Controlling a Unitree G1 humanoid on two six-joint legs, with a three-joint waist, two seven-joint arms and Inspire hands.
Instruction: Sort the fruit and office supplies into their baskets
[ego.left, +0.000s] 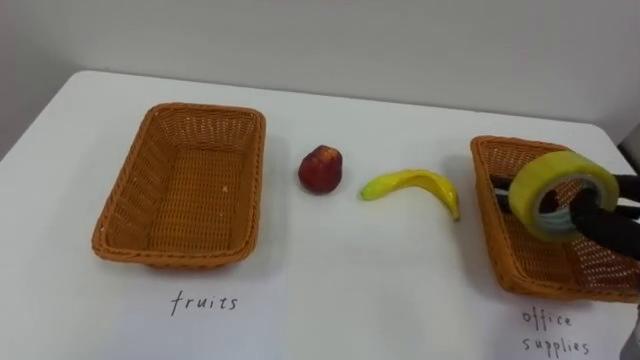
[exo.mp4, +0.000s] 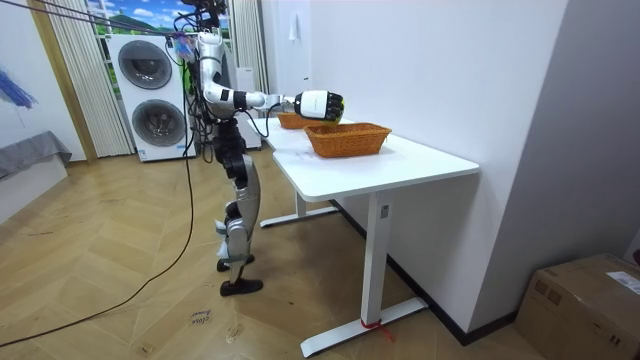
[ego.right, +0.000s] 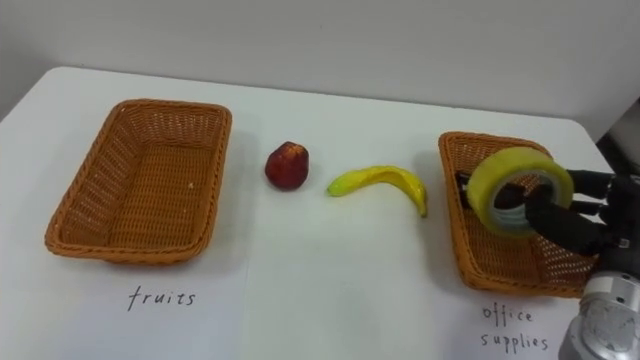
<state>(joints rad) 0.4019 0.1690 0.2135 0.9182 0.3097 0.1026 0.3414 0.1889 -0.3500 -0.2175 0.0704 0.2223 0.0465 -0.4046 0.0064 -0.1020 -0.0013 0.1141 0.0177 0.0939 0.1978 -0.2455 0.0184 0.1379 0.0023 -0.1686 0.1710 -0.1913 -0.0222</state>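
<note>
Right hand (ego.right: 588, 228) over office-supplies basket (ego.right: 455, 235) — fingers (ego.right: 548, 212) hooked through tape roll (ego.right: 522, 163).

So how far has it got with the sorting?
Nearly half done. Done: a black item is in the office supplies basket, while the fruits basket is empty. In hand: the right robot hand grips a yellow tape roll over the office supplies basket, not yet released. Left: the apple and the banana lie on the table between the baskets and belong in the fruits basket.
</note>
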